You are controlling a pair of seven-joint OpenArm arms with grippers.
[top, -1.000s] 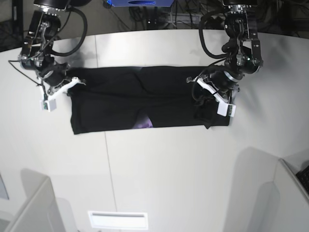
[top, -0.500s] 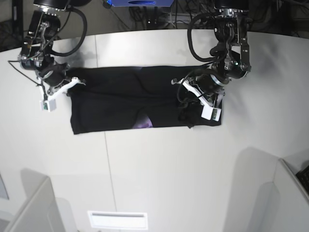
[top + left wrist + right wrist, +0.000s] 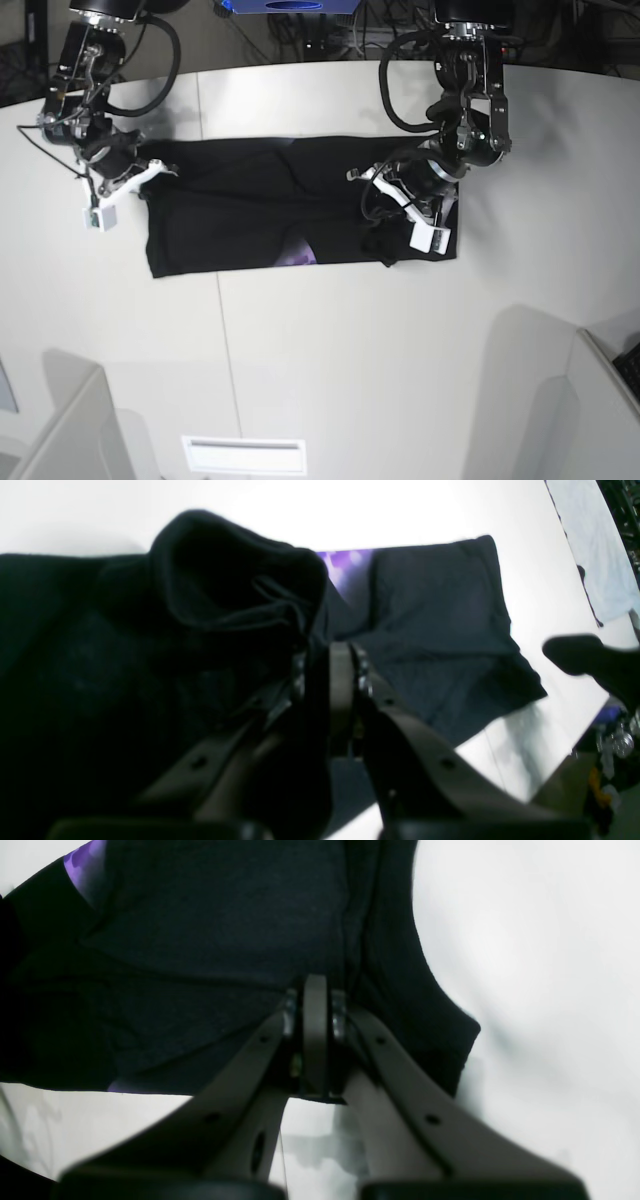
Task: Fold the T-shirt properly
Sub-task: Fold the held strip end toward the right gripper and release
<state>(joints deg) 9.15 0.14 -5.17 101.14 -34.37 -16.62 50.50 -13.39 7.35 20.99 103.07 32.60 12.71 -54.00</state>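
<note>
The left gripper (image 3: 385,222) has its jaws pressed together on a bunched end of the T-shirt (image 3: 250,215), lifting a dark hump of cloth above the flat layers, as its wrist view shows; the right gripper (image 3: 152,172) is likewise closed, pinching the garment's opposite end at the far corner. The T-shirt lies as a long black band across the white table (image 3: 330,360), with a small patch of purple print (image 3: 300,257) peeping out along its near edge. The lengthwise folding looks done; the crosswise fold seems just begun, with the held end yet to be laid over the middle and flattened. The left arm reaches down from the table's far side, wrist bent inward over the cloth, while the right arm hangs low at its corner.
</note>
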